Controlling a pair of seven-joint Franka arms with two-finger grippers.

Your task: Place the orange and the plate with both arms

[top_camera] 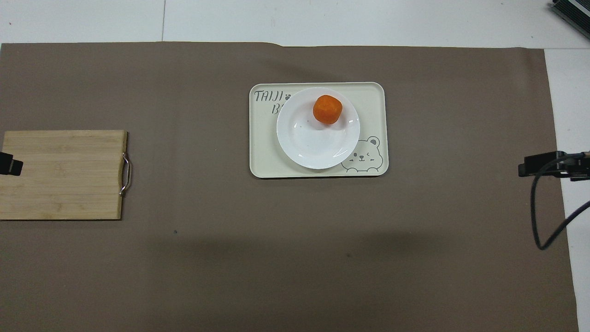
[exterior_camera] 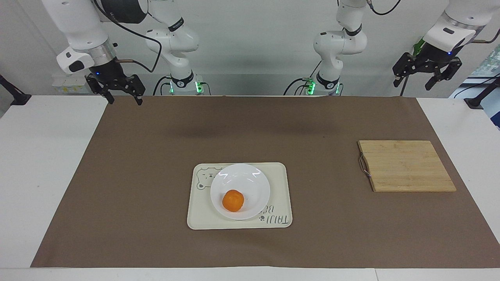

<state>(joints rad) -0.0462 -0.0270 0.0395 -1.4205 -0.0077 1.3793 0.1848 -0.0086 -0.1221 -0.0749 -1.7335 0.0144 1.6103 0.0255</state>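
The orange (exterior_camera: 233,200) (top_camera: 327,109) lies in the white plate (exterior_camera: 250,180) (top_camera: 309,145), on the part of it farthest from the robots. The plate rests on a cream bear tray (exterior_camera: 278,183) (top_camera: 371,103) in the middle of the mat. My right gripper (exterior_camera: 125,98) is open and empty, raised over the mat's side edge at the right arm's end. Only part of it shows in the overhead view (top_camera: 530,165). My left gripper (exterior_camera: 413,84) is open and empty, raised at the left arm's end, and the arm waits. Its tip shows at the overhead view's edge (top_camera: 9,164).
A bamboo cutting board (exterior_camera: 406,166) (top_camera: 62,174) with a metal handle lies on the brown mat (exterior_camera: 156,156) toward the left arm's end. A black cable (top_camera: 539,216) hangs from the right arm.
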